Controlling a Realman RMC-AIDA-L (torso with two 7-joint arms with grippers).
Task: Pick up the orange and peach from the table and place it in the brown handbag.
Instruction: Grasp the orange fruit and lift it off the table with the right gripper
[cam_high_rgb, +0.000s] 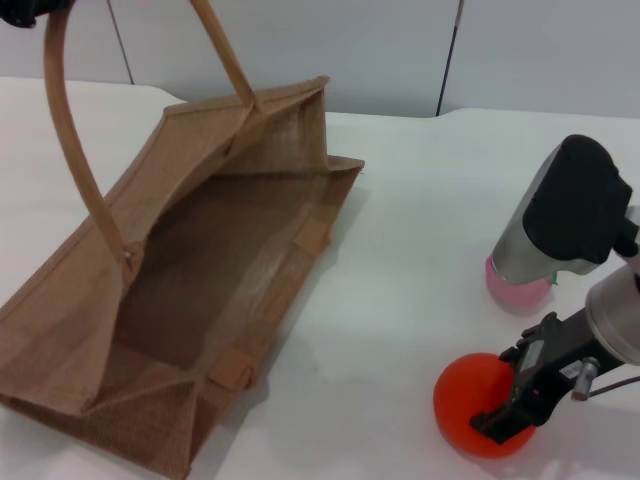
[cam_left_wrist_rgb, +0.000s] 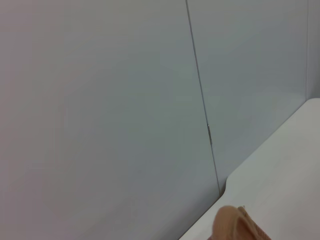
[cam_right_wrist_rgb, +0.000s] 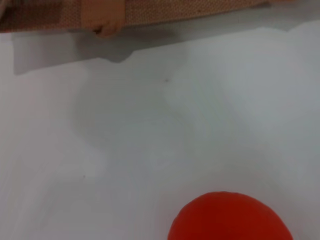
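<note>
The orange (cam_high_rgb: 472, 402) sits on the white table (cam_high_rgb: 400, 250) at the near right; it also shows in the right wrist view (cam_right_wrist_rgb: 230, 220). My right gripper (cam_high_rgb: 497, 418) is down at the orange, its dark part lying against the fruit's right side. The peach (cam_high_rgb: 515, 288) stands just behind, half hidden by my right arm. The brown handbag (cam_high_rgb: 200, 280) lies tilted on the left with its mouth open. My left gripper (cam_high_rgb: 22, 10), at the top left corner, holds up one strap handle (cam_high_rgb: 70, 140); a bit of strap (cam_left_wrist_rgb: 235, 225) shows in the left wrist view.
The bag's second handle (cam_high_rgb: 222, 52) rises out of the picture at the back. White table lies between the bag and the fruits. A grey panelled wall (cam_high_rgb: 400, 50) stands behind the table's far edge.
</note>
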